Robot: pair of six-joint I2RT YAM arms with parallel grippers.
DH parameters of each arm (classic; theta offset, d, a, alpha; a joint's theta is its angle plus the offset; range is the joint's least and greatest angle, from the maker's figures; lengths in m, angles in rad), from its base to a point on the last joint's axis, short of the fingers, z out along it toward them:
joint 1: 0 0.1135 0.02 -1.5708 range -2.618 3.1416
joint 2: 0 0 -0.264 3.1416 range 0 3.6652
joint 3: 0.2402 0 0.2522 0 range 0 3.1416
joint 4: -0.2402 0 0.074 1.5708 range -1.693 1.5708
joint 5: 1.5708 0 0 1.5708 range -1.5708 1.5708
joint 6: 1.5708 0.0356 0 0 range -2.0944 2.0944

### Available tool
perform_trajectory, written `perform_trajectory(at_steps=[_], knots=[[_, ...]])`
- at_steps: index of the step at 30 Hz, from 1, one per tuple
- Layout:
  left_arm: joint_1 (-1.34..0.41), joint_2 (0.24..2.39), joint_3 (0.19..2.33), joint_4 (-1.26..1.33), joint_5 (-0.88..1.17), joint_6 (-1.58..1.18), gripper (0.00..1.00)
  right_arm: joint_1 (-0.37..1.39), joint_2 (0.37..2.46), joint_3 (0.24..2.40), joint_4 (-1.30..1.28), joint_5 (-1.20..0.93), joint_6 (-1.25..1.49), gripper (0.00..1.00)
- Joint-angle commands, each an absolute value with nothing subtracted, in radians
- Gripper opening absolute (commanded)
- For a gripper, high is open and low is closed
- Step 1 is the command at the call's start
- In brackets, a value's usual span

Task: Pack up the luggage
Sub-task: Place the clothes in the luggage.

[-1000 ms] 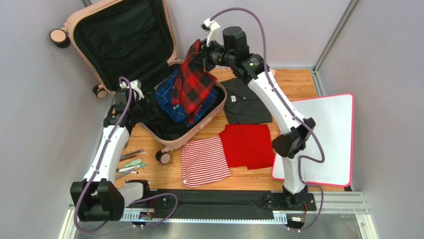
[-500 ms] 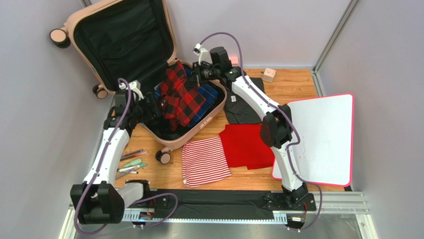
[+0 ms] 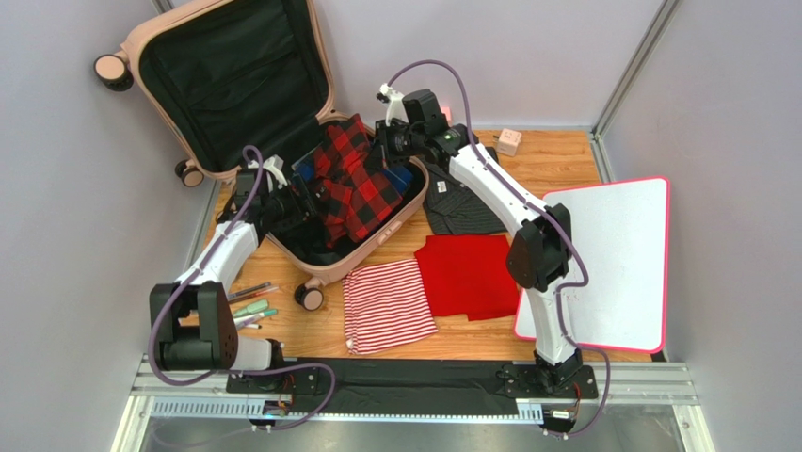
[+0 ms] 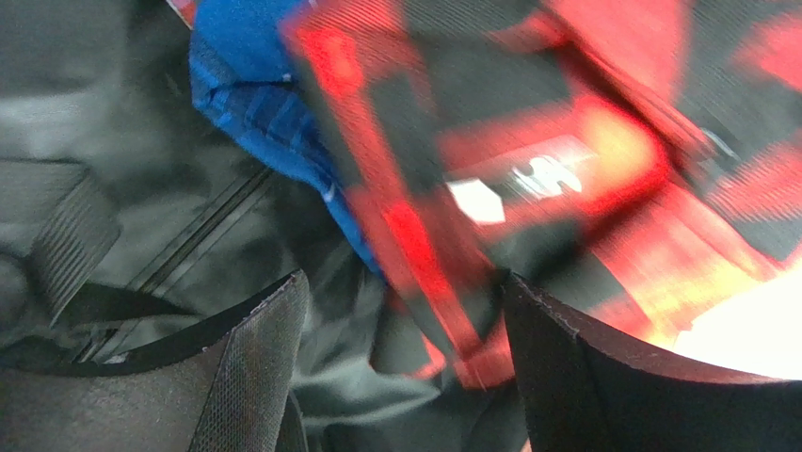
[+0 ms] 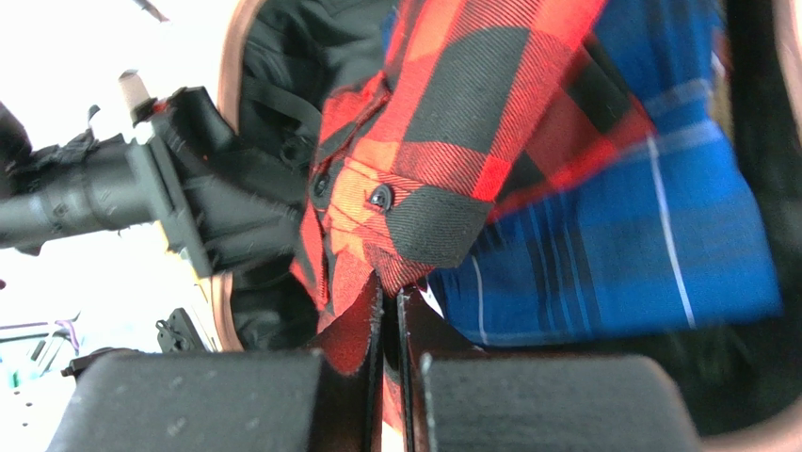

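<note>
right hand (image 5: 391, 303) pinched tight on red plaid shirt (image 5: 471, 104) | left hand (image 4: 400, 315) spread wide, shirt's edge between its fingers, ungripped | shirt lies over blue shirt (image 5: 621, 245) inside luggage (image 3: 325, 270) | luggage lies open, counter's (image 3: 555, 155) far-left

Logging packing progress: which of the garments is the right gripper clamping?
The red-and-black plaid shirt: the right gripper is shut on its edge, above the blue plaid shirt.
</note>
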State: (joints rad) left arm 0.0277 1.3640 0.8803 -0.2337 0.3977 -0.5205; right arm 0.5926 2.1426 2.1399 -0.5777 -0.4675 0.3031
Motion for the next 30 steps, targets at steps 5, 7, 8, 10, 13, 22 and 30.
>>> perform_trajectory(at_steps=[5,7,8,10,13,22,30], knots=[[0.005,1.463,0.972,-0.12,0.416,-0.572,0.81,0.591,1.941,1.974,-0.676,-0.266,0.348,0.01],[0.003,1.486,0.983,-0.117,0.414,-0.574,0.81,0.589,1.927,1.93,-0.68,-0.253,0.345,0.17],[-0.021,1.5,0.989,-0.115,0.414,-0.574,0.81,0.588,1.927,1.921,-0.684,-0.258,0.335,0.27],[-0.023,1.514,0.996,-0.117,0.413,-0.569,0.81,0.584,1.93,1.919,-0.689,-0.27,0.324,0.67],[-0.026,1.54,1.005,-0.127,0.414,-0.56,0.81,0.56,1.936,1.93,-0.686,-0.305,0.324,0.89],[-0.029,1.568,1.006,-0.146,0.403,-0.54,0.8,0.439,2.023,1.922,-0.526,-0.544,0.416,0.96],[-0.029,1.585,1.0,-0.161,0.396,-0.519,0.71,0.437,2.19,2.009,-0.525,-0.609,0.466,0.94]])
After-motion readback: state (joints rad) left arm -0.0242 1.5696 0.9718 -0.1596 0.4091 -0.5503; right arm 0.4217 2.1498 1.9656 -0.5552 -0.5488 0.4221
